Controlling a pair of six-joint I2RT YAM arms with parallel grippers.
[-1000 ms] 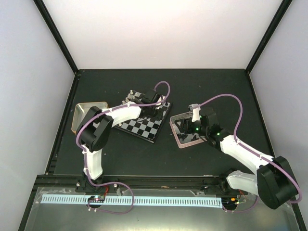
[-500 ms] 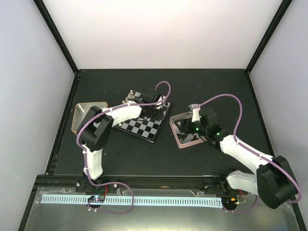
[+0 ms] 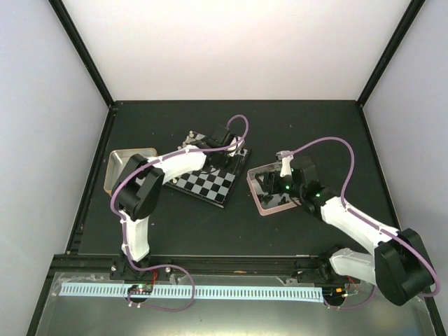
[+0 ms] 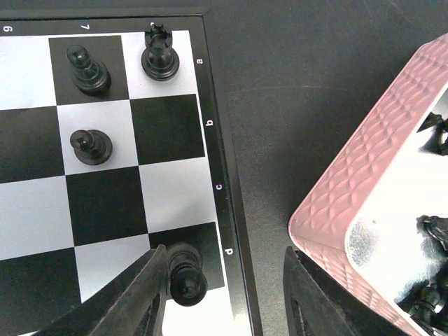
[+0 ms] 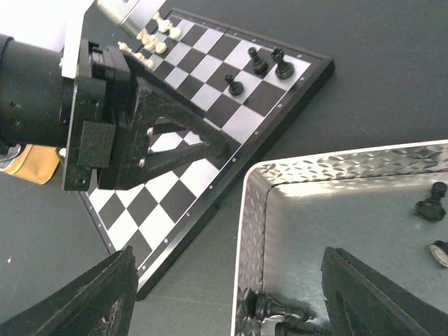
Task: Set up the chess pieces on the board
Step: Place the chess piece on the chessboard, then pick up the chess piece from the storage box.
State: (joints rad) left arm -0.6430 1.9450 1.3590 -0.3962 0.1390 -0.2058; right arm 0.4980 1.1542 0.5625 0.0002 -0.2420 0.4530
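The left gripper hangs over the right edge of the board, its fingers spread apart. One black piece stands on a dark edge square just inside one finger, so close I cannot tell whether they touch. Only the left wrist camera shows that piece; from the right wrist the left gripper's body covers it.

The right wrist view adds a cluster of cream-white pieces at the board's far left corner. It also shows three black figures near the opposite corner. Up close, these three are a rook on the corner square and two pawns beside it, all glossy and upright.

The right gripper is open too, poised over the pinkish-rimmed tin. Several more black pieces lie on its shiny floor.

From above, the board sits turned at an angle on the dark table. It lies between a gold-rimmed tin on the left and the pinkish tin just beside it on the right.
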